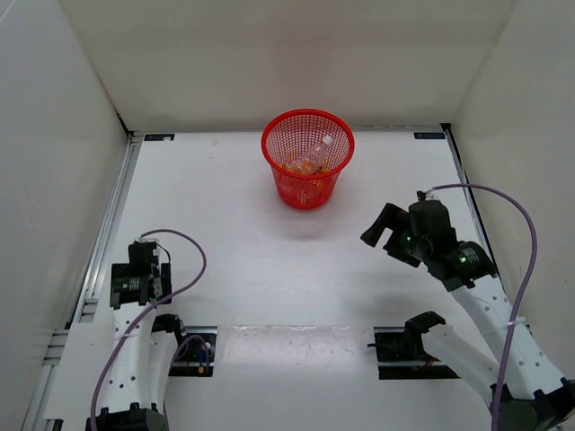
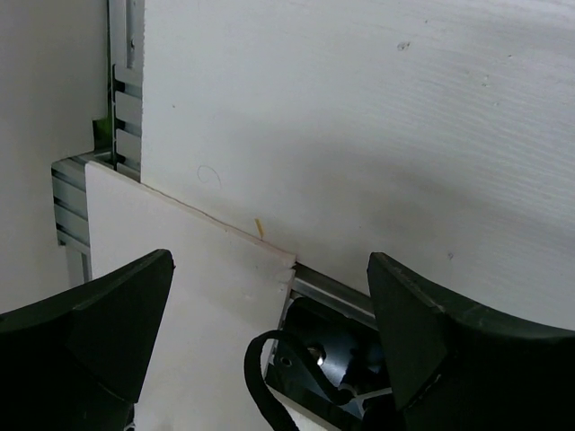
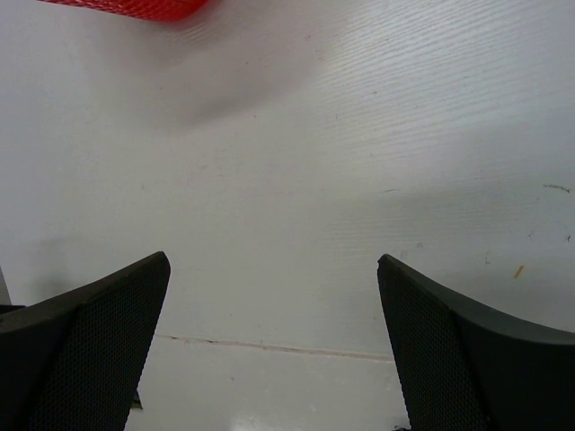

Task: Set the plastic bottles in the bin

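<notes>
The red mesh bin (image 1: 307, 160) stands upright at the back middle of the table. Inside it lie the plastic bottles: a clear one with a white cap (image 1: 322, 147) leaning on the wall and orange ones (image 1: 303, 165) at the bottom. My right gripper (image 1: 382, 233) is open and empty, above the table to the right and in front of the bin; the bin's base shows in the right wrist view (image 3: 135, 7). My left gripper (image 1: 137, 298) is open and empty, folded back near its base at the near left.
White walls enclose the table on three sides. A metal rail (image 1: 112, 211) runs along the left edge. The arm mounts (image 1: 400, 346) and cables (image 2: 269, 377) sit at the near edge.
</notes>
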`<state>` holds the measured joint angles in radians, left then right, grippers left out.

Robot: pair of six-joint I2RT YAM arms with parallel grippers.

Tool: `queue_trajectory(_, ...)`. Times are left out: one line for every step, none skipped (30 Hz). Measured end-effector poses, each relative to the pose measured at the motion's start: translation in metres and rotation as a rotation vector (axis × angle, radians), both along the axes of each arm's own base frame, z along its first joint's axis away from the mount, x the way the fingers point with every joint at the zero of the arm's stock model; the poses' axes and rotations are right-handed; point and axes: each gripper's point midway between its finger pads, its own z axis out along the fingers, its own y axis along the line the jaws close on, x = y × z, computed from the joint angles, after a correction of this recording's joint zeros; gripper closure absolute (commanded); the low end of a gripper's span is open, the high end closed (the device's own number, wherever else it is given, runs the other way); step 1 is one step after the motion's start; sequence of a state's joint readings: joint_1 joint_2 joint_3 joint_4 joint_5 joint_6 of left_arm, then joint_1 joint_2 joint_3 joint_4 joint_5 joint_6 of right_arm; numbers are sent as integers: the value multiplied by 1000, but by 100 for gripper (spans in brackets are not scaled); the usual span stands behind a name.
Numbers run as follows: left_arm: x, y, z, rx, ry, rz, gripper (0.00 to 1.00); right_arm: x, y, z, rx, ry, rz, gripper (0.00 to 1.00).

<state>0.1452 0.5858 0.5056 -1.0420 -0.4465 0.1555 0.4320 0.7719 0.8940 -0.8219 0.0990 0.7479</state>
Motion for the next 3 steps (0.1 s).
queue_trajectory(-1,0,-1,0,4,6,0,0,0,-1,0,3,-1,1)
queue_trajectory(-3,1,-2,-1,7,11,0,-1,0,-2,-2,8,-2,1)
queue_trajectory(-3,1,-2,-1,8,16,0,-1,-1,-3,-3,11,-3,1)
